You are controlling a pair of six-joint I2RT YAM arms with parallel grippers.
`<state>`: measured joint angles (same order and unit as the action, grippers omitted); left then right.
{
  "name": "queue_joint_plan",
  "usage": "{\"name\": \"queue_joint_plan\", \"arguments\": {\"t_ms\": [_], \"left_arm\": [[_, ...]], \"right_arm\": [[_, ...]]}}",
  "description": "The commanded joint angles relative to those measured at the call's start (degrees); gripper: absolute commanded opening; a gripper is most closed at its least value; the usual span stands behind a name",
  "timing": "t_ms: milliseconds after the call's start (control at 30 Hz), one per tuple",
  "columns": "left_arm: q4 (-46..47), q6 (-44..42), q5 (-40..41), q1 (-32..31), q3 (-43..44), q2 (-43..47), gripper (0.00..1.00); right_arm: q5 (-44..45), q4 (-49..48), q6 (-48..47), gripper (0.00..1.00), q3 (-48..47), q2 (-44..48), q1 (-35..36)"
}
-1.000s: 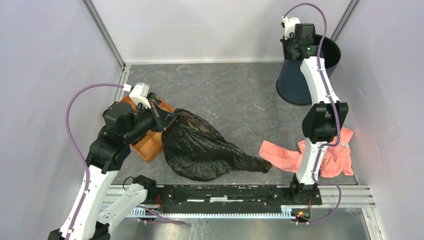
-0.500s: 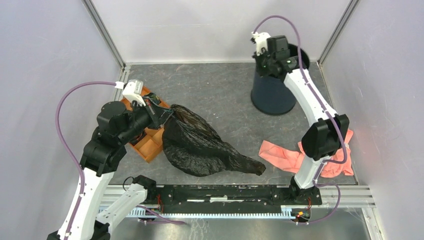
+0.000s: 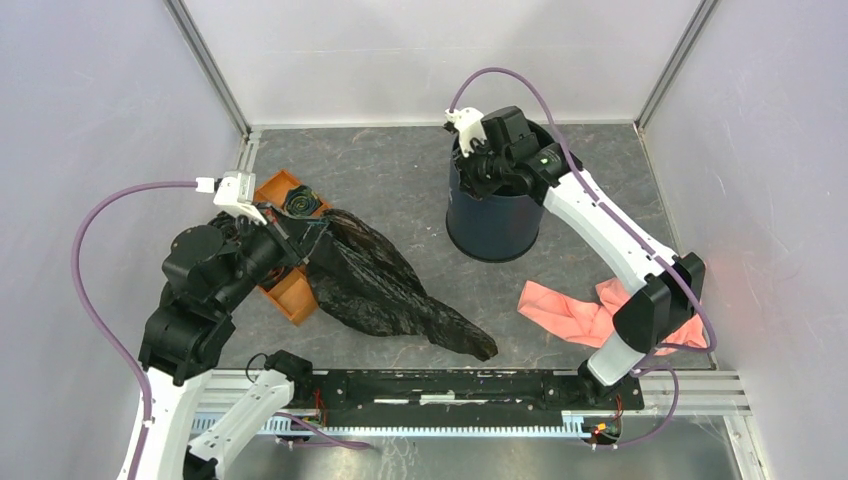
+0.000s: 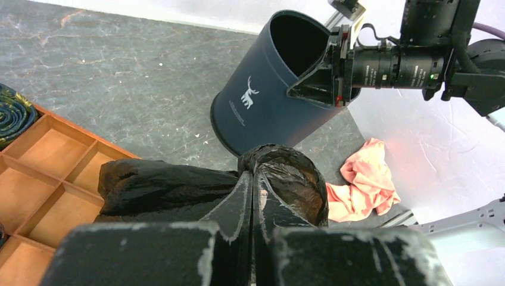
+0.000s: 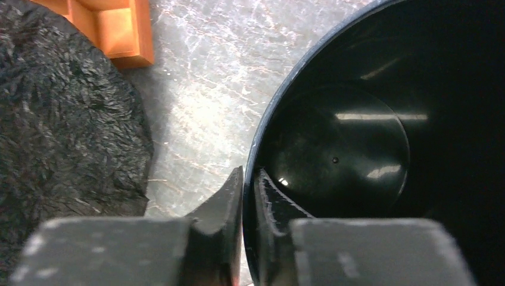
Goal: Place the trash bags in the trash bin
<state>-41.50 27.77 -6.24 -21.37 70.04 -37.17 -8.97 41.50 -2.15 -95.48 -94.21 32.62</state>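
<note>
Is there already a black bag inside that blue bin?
No, the right wrist view looks into the trash bin and shows only its bare, shiny bottom; the trash bag lies outside on the table.

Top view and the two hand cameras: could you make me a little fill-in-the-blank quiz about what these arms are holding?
1. The left gripper is shut on the ____ trash bag.
2. The right gripper pinches the rim of the trash bin, one finger outside, one ____.
3. The crumpled cloth lying apart from the trash bag is ____.
Missing words: black; inside; pink.
</note>
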Motion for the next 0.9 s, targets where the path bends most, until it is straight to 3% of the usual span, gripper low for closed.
{"name": "queue_joint_plan", "arguments": {"t_ms": [0, 233, 400, 500, 633, 767, 867], "left_arm": [[4.5, -3.5, -1.8, -0.1, 0.4, 0.9, 0.02], [4.8, -4.3, -3.4, -0.1, 1.0, 0.4, 0.02], [5.2, -4.0, -3.6, 0.0, 1.2, -0.1, 0.02], [5.9, -3.6, -3.7, 0.0, 1.5, -0.6, 0.02], [6.6, -2.5, -4.4, -0.1, 1.7, -1.8, 0.02], [7.0, -2.0, -3.5, -0.1, 1.5, -2.2, 0.02], [7.4, -1.8, -3.1, -0.1, 2.0, -2.4, 0.02]], "right_arm": [[-2.3, 1.6, 2.1, 0.22, -2.1, 2.1, 1.9], [1.7, 5.3, -0.1, 0.71, -5.6, 6.4, 2.8], [-0.4, 3.3, -0.4, 0.93, -5.1, 12.3, 4.7], [-11.9, -3.0, 1.8, 0.98, 0.1, 15.8, 6.4], [-26.3, -21.9, 11.5, 0.98, 13.3, 21.1, 12.0], [-24.7, -31.3, 15.6, 0.98, 19.4, 23.5, 18.9], [-17.5, -28.9, 12.3, 0.98, 20.6, 23.6, 23.1]]}}
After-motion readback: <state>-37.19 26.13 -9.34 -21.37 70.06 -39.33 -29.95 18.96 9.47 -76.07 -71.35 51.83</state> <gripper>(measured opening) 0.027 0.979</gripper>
